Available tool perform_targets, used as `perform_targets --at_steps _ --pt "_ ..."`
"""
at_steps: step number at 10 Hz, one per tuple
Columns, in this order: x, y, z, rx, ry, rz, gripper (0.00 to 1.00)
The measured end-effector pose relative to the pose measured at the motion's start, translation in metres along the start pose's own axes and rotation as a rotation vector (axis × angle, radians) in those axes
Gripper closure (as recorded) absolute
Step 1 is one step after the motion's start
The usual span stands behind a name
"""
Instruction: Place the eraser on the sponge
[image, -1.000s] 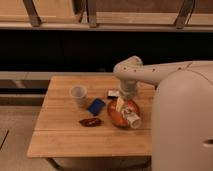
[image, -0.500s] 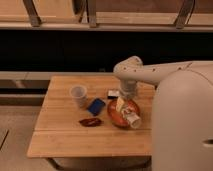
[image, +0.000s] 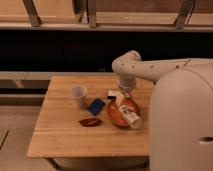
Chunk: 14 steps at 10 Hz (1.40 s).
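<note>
The eraser (image: 113, 93), a small white block with a dark end, shows just left of the arm's lower end, above the orange plate's far rim. My gripper (image: 121, 96) points down right beside it, at the end of the white arm (image: 131, 64); it does not hold the eraser. The sponge (image: 96, 106), a flat bright blue pad, lies on the wooden table (image: 65, 137), a short way left of and nearer than the gripper, right beside the cup.
A pale cup (image: 78, 95) stands left of the sponge. A dark red-brown oval thing (image: 90, 121) lies in front of the sponge. An orange plate (image: 116, 116) carries a white-labelled tube (image: 130, 115). The robot's white body (image: 182, 125) covers the table's right side.
</note>
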Motion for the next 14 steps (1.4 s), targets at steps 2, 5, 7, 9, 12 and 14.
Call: perform_targets --at_steps 2,5,7,9,12,14 --pt "-0.017 -0.036 -0.022 0.068 -0.037 -0.192 0.2" --pt "-0.025 -0.071 -0.041 0.081 -0.094 -0.442 0.2" --pt "-0.027 -0.086 -0.049 0.091 -0.124 -0.546 0.2" --pt "-0.031 -0.092 -0.05 0.094 -0.139 -0.583 0.2" --pt "-0.064 -0.075 -0.011 0.024 -0.169 -0.537 0.2" --pt "-0.095 -0.055 0.026 -0.057 -0.202 -0.5 0.2"
